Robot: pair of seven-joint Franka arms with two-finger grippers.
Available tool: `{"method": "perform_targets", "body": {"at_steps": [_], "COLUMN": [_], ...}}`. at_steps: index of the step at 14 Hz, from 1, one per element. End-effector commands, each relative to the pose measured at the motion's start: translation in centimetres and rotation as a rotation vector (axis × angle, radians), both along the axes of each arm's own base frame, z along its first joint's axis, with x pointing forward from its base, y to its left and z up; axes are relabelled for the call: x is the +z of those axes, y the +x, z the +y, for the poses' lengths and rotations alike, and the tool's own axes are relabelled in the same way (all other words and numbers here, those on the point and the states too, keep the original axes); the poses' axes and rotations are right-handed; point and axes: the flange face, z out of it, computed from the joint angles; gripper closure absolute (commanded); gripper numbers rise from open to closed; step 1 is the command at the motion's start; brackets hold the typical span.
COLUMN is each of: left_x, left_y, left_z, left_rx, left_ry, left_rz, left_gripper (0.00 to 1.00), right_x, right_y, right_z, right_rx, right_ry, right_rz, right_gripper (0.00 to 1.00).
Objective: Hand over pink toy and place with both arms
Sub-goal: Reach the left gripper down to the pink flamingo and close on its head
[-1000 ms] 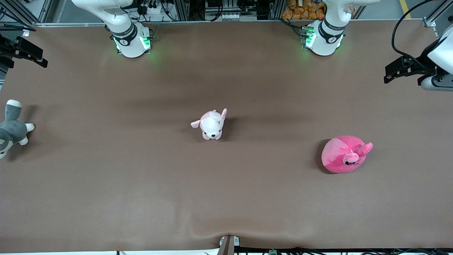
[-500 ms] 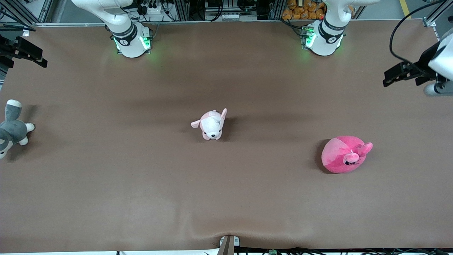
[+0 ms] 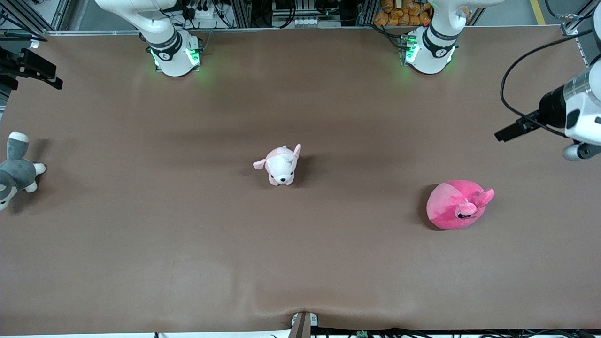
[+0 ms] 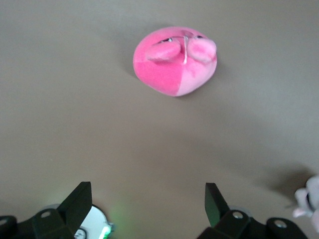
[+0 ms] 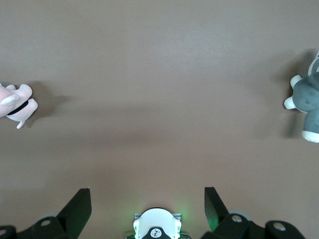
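The pink toy [image 3: 458, 205], a round two-tone hot-pink plush with a stubby snout, lies on the brown table toward the left arm's end. It also shows in the left wrist view [image 4: 174, 59], well apart from the fingers. My left gripper [image 4: 147, 204] is open and empty, up in the air. Its wrist [image 3: 575, 110] hangs over the table's edge at the left arm's end. My right gripper [image 5: 147, 204] is open and empty. It waits high over the right arm's end [image 3: 28, 70].
A small pale pink-and-white puppy plush [image 3: 281, 165] sits mid-table. A grey-and-white dog plush [image 3: 16, 170] lies at the right arm's end. The two arm bases [image 3: 174, 54] [image 3: 428, 51] stand along the table's edge farthest from the front camera.
The left arm's wrist has swung lower in the front view and turned, coming closer to the pink toy. The right arm and all the plush toys have not moved.
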Motion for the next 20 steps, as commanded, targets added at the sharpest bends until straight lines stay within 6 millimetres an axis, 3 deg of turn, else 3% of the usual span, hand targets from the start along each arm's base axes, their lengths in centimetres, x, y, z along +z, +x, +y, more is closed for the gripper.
{"method": "perform_targets", "body": {"at_steps": [1, 11, 18, 20], "left_x": [-1.9, -11.9, -19.0, -20.1], "left_y": [1.3, 5.6, 6.9, 6.9], "left_z": [0.8, 0.9, 2.2, 3.9], "left_rx": [0.186, 1.011, 1.46, 1.543], "left_ry": [-0.016, 0.005, 0.03, 0.045], "left_rz": [0.01, -0.026, -0.037, -0.022], "left_gripper": [0.0, 0.0, 0.0, 0.0], "right_x": [0.2, 0.2, -0.2, -0.2], "right_y": [0.1, 0.2, 0.5, 0.5], "right_z": [-0.4, -0.7, -0.9, -0.9], "right_rx": [-0.003, -0.009, -0.017, -0.017], "right_ry": [-0.002, 0.0, -0.003, -0.003], "right_rz": [0.002, 0.002, 0.011, 0.011], "right_gripper": [0.0, 0.0, 0.0, 0.0]}}
